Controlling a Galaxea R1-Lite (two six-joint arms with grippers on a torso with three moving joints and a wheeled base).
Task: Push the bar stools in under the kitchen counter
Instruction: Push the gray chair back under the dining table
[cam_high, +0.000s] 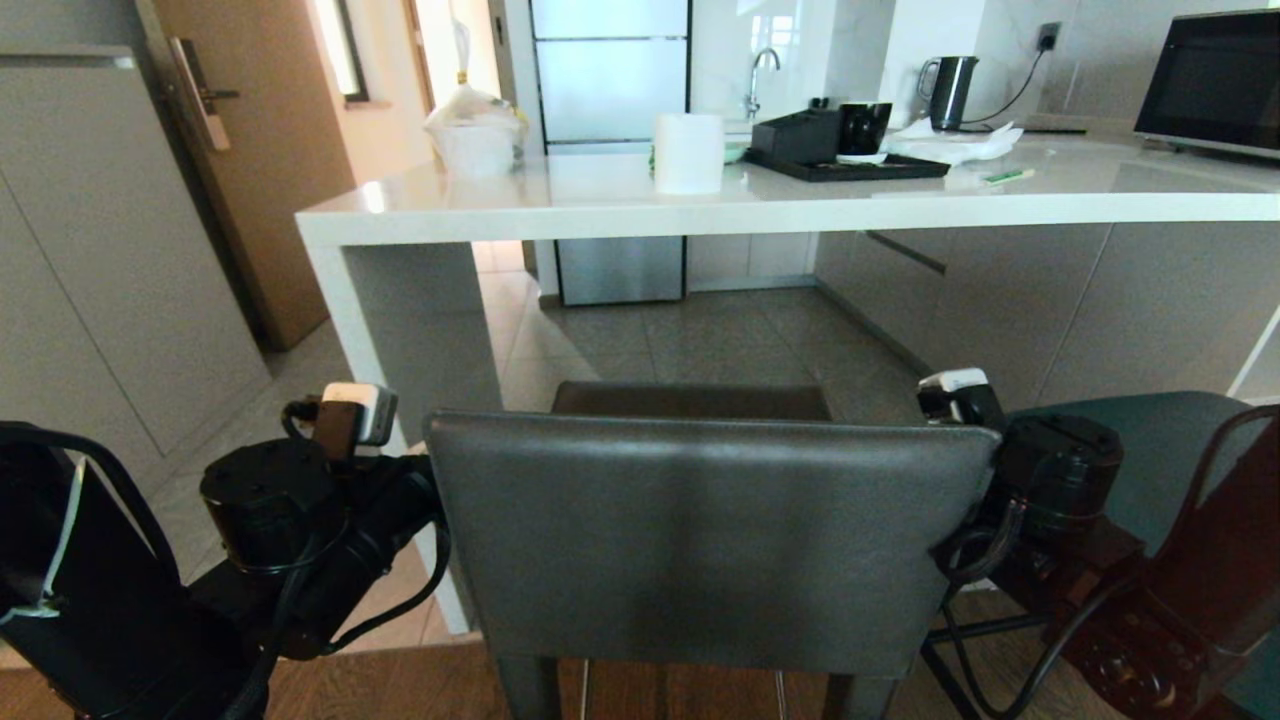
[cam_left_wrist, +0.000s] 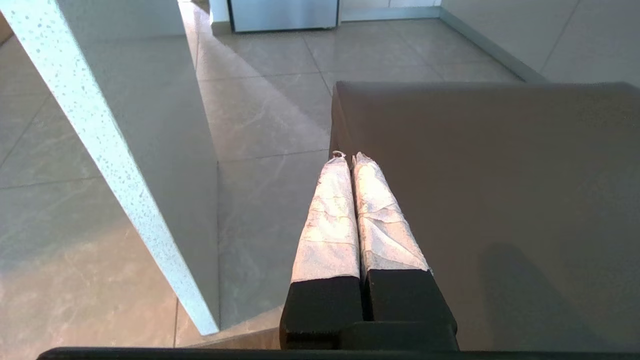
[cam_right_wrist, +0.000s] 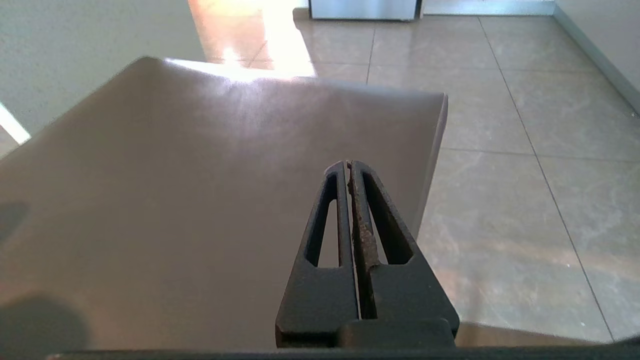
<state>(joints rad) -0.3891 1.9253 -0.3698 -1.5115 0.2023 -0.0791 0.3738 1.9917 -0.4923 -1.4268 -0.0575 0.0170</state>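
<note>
The grey-backed bar stool (cam_high: 700, 540) stands in front of me, and its dark seat (cam_high: 690, 400) faces the white kitchen counter (cam_high: 800, 195). My left arm (cam_high: 300, 520) is at the backrest's left edge and my right arm (cam_high: 1050, 480) at its right edge. The backrest hides both sets of fingers in the head view. The left gripper (cam_left_wrist: 348, 156) is shut and empty, with white-wrapped fingers over the seat's (cam_left_wrist: 500, 200) left edge. The right gripper (cam_right_wrist: 348, 162) is shut and empty above the seat's (cam_right_wrist: 200, 200) right side. The teal bar stool (cam_high: 1160, 450) stands on the right.
The counter's white panel leg (cam_high: 400, 330) stands close on the left, beside the left gripper (cam_left_wrist: 125, 150). On the counter are a paper roll (cam_high: 688, 152), a black tray (cam_high: 850, 165), a kettle (cam_high: 948, 92) and a microwave (cam_high: 1215, 85). Tiled floor (cam_high: 700, 340) runs under the counter.
</note>
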